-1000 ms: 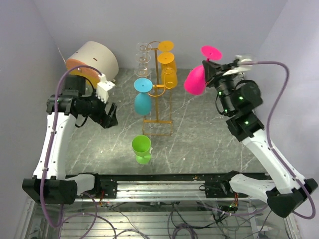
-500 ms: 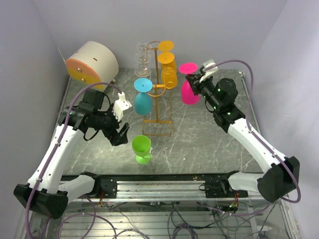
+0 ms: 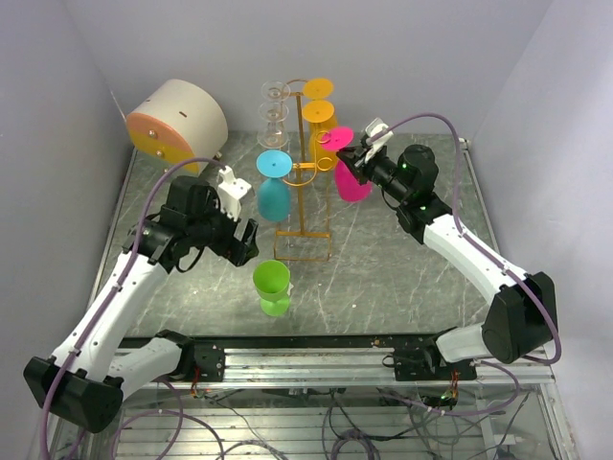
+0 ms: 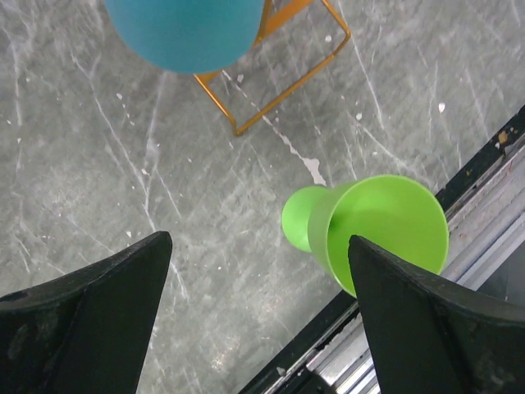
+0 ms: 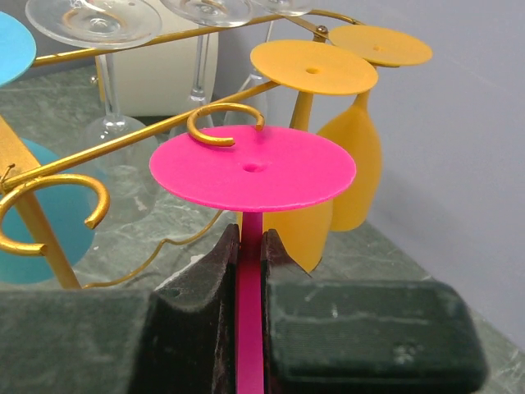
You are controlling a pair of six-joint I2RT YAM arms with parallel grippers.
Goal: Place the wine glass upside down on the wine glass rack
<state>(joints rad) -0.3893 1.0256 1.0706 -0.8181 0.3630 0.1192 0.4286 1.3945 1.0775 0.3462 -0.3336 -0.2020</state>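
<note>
Right pincer (image 5: pixel 248 254) is pinching the stem of the pink wine glass (image 5: pixel 253 168), fingers pressed together on it from both sides. The glass is being held upside down, with the flat foot on top and the bowl hanging below, clear of the table (image 3: pixel 383 268).

In the top view the pink glass (image 3: pixel 352 184) is sitting just to the right of the wine glass rack (image 3: pixel 301 216), up against its right-hand arms. In the right wrist view a small curled hook of the rack (image 5: pixel 115 144) is showing just past the far rim of the pink foot. Whether the two are touching, I cannot tell.

The rack is standing upright mid-table and is already carrying other glasses:
- A blue glass (image 3: pixel 274 196) is hanging bowl-down on the left side.
- Clear glasses (image 3: pixel 275 110) are hanging behind the blue one.
- Orange glasses (image 3: pixel 321 120) are hanging on the right side, just behind the pink one.

Left pincer (image 4: pixel 256 246) is hovering over the table with its fingers spread wide and nothing between them. It is sitting near the rack's base, on the left.

A green glass (image 4: pixel 385 222) appears to be standing upright on the table, close to the near edge. It is beside the left pincer (image 3: pixel 239 241) and apart from it.

A cream drum (image 3: pixel 182 110) with an orange face is sitting at the far left corner.
</note>
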